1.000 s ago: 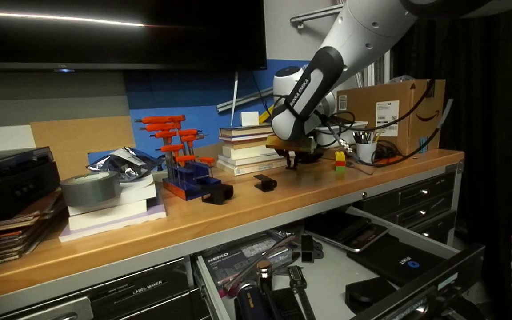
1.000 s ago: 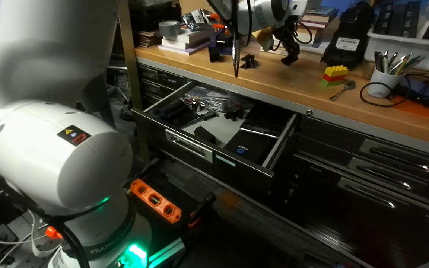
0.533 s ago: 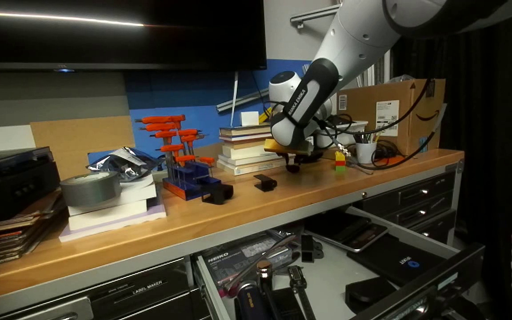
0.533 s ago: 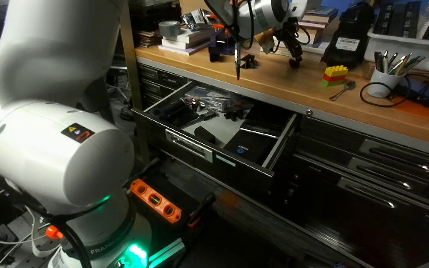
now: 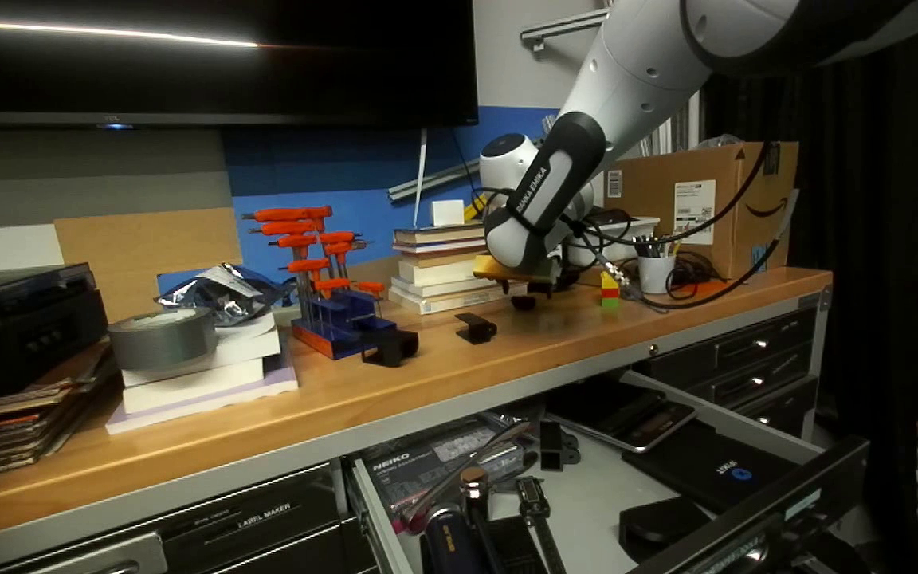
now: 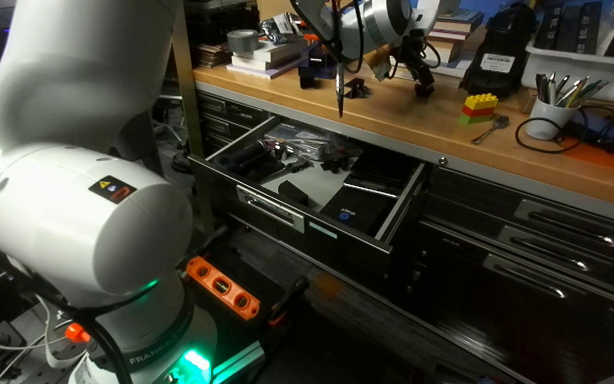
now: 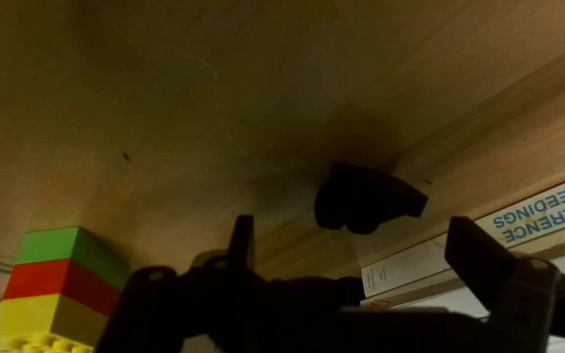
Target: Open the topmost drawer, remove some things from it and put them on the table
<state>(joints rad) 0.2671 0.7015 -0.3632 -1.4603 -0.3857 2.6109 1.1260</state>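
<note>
In an exterior view, a tape roll [image 5: 162, 340] lies flat on books [image 5: 196, 396], presumably so it cannot roll. Next, the rack [image 5: 335, 325] holds hex keys [image 5: 309, 265] upright, which should make them easy to pick. Just in front of it is the left black part [image 5: 390, 348]; the middle black part [image 5: 476, 328] lies apart on the desk [image 5: 566, 331], a gap that likely gives the fingers [image 7: 478, 260] working room. Under them, the right black part [image 5: 523, 302] appears to rest on the desk; in the wrist view the fingers are spread wide and grip nothing, the part lying beyond their tips, so I judge this a release. So 3 parts are out. Below, the drawer [image 5: 582, 498] stands pulled out, probably for more reaching in: a similar black part [image 5: 553, 446] lies inside. Further right, the cup [image 5: 657, 275] keeps pens [image 5: 650, 245] upright.
</note>
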